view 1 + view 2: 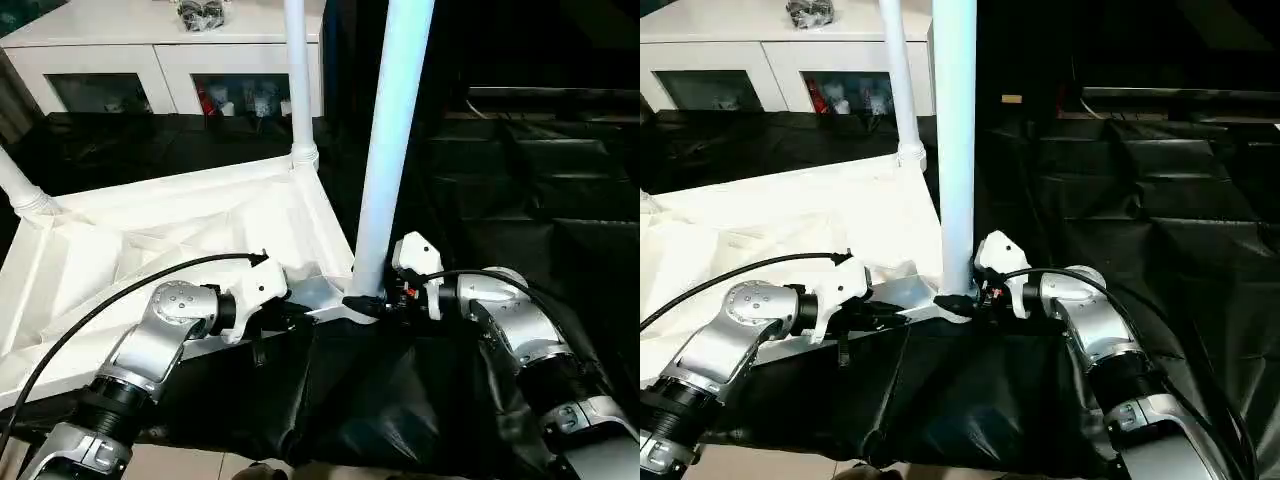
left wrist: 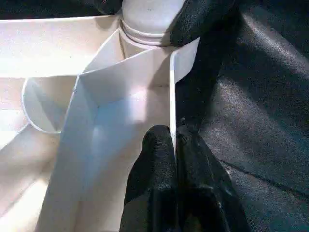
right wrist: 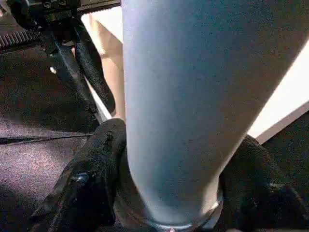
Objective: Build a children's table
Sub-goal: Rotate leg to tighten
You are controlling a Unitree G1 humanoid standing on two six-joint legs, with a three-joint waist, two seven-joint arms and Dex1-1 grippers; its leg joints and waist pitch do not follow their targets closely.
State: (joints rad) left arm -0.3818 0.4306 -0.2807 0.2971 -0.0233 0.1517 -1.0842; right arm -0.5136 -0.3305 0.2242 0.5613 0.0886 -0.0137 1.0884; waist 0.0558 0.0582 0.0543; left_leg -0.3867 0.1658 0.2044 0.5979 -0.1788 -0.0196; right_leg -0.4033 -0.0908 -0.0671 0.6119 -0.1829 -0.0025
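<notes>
The white tabletop [image 1: 150, 240] lies upside down, ribbed underside up. A white leg [image 1: 395, 150] stands upright in its near right corner socket. A second leg [image 1: 298, 80] stands in the far corner, and a third [image 1: 20, 185] at the left edge. My right gripper [image 3: 176, 140] is shut on the base of the near leg, one black finger on each side, just above the socket collar. My left gripper [image 2: 173, 137] is shut on the tabletop's thin rim wall [image 2: 172, 96], a short way left of that socket.
A white glass-door cabinet [image 1: 150, 50] stands at the back left. Black cloth [image 1: 520, 200] covers the floor to the right and behind. It is bunched in folds [image 1: 380, 400] under the tabletop's near edge, between my forearms.
</notes>
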